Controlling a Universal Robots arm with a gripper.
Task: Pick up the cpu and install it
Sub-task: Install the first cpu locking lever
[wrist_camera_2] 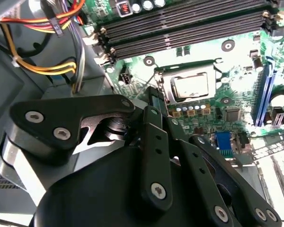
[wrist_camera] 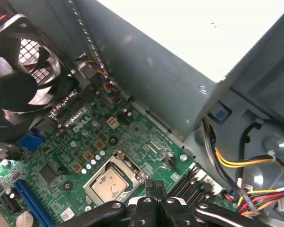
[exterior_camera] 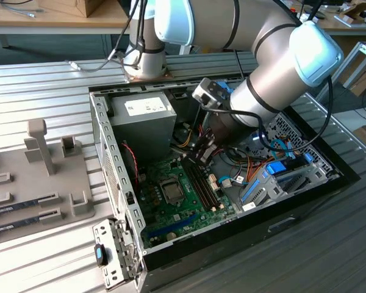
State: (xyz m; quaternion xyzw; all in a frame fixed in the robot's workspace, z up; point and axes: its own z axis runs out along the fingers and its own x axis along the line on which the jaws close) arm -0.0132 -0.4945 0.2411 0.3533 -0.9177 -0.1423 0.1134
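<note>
The cpu (exterior_camera: 172, 190) (wrist_camera_2: 190, 86) (wrist_camera: 111, 183), a flat square chip with a pale silvery top, lies inside the socket frame on the green motherboard (exterior_camera: 174, 215) of the open computer case. My gripper (exterior_camera: 194, 159) (wrist_camera_2: 152, 94) (wrist_camera: 155, 185) hangs inside the case a little above the board, over the strip between the socket and the memory slots (exterior_camera: 205, 186) (wrist_camera_2: 189, 23). Its black fingers are pressed together with nothing between them. It is not touching the cpu.
The grey power supply (exterior_camera: 143, 119) stands close behind the gripper, with yellow, red and black cables (wrist_camera_2: 38, 52) beside it. A black fan (wrist_camera: 14, 80) sits past the socket. Case walls (exterior_camera: 113, 165) ring the board. A grey rack (exterior_camera: 43, 183) lies at the exterior view's left.
</note>
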